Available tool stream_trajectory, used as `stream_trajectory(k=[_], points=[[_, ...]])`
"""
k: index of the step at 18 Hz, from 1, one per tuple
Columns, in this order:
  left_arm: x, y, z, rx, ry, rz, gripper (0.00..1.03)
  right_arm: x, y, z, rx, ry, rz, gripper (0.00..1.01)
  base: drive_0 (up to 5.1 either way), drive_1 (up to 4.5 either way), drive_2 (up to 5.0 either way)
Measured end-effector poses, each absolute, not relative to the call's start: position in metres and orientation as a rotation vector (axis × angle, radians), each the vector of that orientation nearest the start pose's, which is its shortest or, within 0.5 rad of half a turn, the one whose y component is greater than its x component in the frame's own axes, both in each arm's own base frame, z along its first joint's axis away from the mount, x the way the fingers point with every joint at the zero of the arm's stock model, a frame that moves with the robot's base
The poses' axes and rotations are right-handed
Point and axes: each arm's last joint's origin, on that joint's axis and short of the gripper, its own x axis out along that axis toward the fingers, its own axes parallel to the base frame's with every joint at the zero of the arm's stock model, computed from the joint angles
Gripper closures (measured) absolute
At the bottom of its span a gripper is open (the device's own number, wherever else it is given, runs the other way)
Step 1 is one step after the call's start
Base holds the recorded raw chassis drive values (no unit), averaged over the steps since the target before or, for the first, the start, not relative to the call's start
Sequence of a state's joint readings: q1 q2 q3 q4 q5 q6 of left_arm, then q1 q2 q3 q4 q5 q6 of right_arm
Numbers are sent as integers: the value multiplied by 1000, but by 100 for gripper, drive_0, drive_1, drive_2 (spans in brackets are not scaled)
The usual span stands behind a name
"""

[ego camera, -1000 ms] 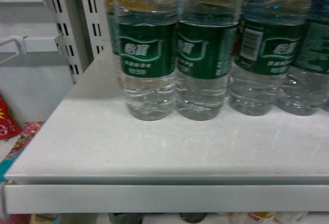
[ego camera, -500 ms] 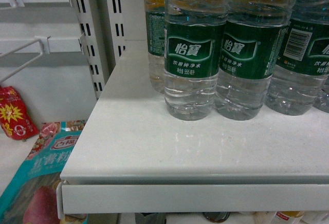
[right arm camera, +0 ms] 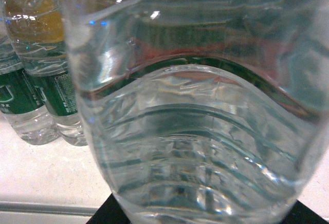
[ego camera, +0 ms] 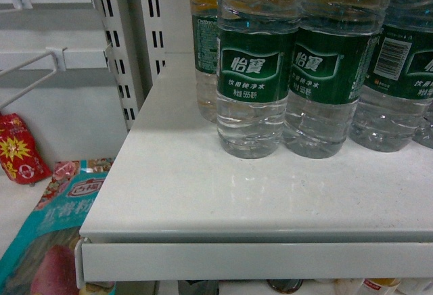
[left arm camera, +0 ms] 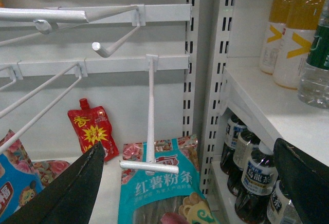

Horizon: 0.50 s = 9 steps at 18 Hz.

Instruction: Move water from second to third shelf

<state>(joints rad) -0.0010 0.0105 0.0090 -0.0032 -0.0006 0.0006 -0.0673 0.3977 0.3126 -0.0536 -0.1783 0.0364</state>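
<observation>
Right tool [right arm camera: 200, 215] right up against water bottle [right arm camera: 195, 106], grip unclear | left tool [left arm camera: 190, 183] wide open, empty | squeeze firmly, lift straight up off shelf [ego camera: 223, 193]

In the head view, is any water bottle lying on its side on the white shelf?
No. Each water bottle in the head view stands upright on the white shelf, base down and label level.

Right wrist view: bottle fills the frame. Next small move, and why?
Probably close the right pincer on the bottle, then lift slightly. The bottle fills the view, with dark pincer parts at both lower corners, so it seems to sit between them; whether it is already clamped is unclear. The left pincer is open, facing the hook bay.
</observation>
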Motion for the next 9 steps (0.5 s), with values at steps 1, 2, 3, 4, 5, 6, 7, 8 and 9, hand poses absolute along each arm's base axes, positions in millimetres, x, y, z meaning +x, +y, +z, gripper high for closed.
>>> stream_trajectory(k=[1, 2, 3, 4, 5, 6, 7, 8, 9], points=[[98, 0, 165, 1, 5, 0, 5, 121, -3, 232, 57, 137, 109, 62, 0, 0, 0], [98, 0, 165, 1, 5, 0, 5, 122, -3, 232, 86, 120, 115, 62, 0, 0, 0], [98, 0, 165, 1, 5, 0, 5, 122, -3, 233, 128, 111, 123, 62, 0, 0, 0], [98, 0, 165, 1, 5, 0, 5, 121, -1, 237, 183, 118, 142, 62, 0, 0, 0], [98, 0, 165, 1, 5, 0, 5, 121, 0, 238, 199, 125, 156, 62, 0, 0, 0], [98, 0, 165, 1, 5, 0, 5, 121, 2, 241, 208, 136, 178, 62, 0, 0, 0], [98, 0, 165, 1, 5, 0, 5, 122, 5, 244, 208, 153, 200, 62, 0, 0, 0], [98, 0, 165, 1, 5, 0, 5, 124, 6, 245, 205, 161, 214, 62, 0, 0, 0], [98, 0, 165, 1, 5, 0, 5, 126, 9, 247, 199, 168, 230, 62, 0, 0, 0]])
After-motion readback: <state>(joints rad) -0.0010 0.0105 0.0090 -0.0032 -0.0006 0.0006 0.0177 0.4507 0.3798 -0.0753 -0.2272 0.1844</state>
